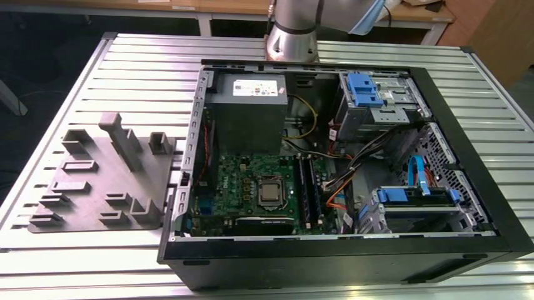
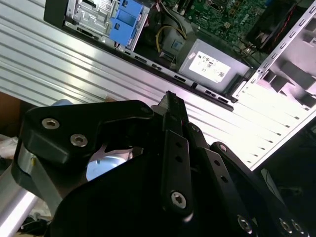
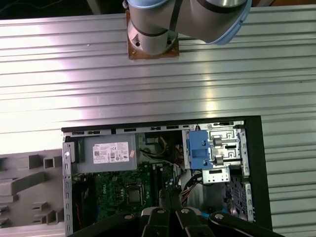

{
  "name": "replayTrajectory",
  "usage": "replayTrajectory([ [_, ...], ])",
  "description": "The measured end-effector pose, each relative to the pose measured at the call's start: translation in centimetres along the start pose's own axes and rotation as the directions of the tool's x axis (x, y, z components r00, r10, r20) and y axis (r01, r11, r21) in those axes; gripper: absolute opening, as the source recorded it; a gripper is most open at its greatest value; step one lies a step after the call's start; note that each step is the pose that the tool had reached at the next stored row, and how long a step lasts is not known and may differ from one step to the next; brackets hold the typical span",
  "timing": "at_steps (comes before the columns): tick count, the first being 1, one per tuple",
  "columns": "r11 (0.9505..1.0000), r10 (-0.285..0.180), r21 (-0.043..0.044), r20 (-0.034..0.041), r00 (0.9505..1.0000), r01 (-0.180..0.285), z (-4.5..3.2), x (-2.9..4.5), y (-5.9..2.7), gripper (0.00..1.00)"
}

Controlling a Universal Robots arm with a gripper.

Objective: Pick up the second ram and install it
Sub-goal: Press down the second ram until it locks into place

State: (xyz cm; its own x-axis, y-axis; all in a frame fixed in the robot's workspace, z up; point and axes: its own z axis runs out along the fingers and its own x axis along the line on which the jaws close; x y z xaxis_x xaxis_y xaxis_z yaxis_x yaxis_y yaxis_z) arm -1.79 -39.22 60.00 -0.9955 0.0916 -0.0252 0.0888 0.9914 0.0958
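Two long dark ram sticks (image 1: 309, 190) stand side by side in the slots of the green motherboard (image 1: 242, 184), inside the open computer case (image 1: 334, 240). I cannot tell which of them is the second ram. In the first wrist view my gripper (image 3: 170, 197) hangs high above the case, over the motherboard (image 3: 113, 192), with its black fingers together and nothing between them. The second wrist view shows the same gripper (image 2: 171, 101) shut and empty, well away from the case.
A grey fixture block (image 1: 100, 181) with raised holders lies on the ribbed aluminium table (image 1: 75, 262), on the exterior view's left of the case. The arm's base (image 1: 292, 31) stands behind the case. Inside are a power supply (image 1: 246, 119), blue drive brackets (image 1: 364, 89) and cables.
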Motion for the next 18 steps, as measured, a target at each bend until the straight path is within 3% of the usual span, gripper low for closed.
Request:
replayTrajectory([
  [16, 0.9999, 0.015, 0.0008, -0.0078, 0.9999, -0.015, 3.09, -0.28, 1.63, 0.07],
  [18, 0.9999, 0.015, 0.0013, -0.0081, 0.9999, -0.015, 3.08, -0.29, 1.49, 0.07],
])
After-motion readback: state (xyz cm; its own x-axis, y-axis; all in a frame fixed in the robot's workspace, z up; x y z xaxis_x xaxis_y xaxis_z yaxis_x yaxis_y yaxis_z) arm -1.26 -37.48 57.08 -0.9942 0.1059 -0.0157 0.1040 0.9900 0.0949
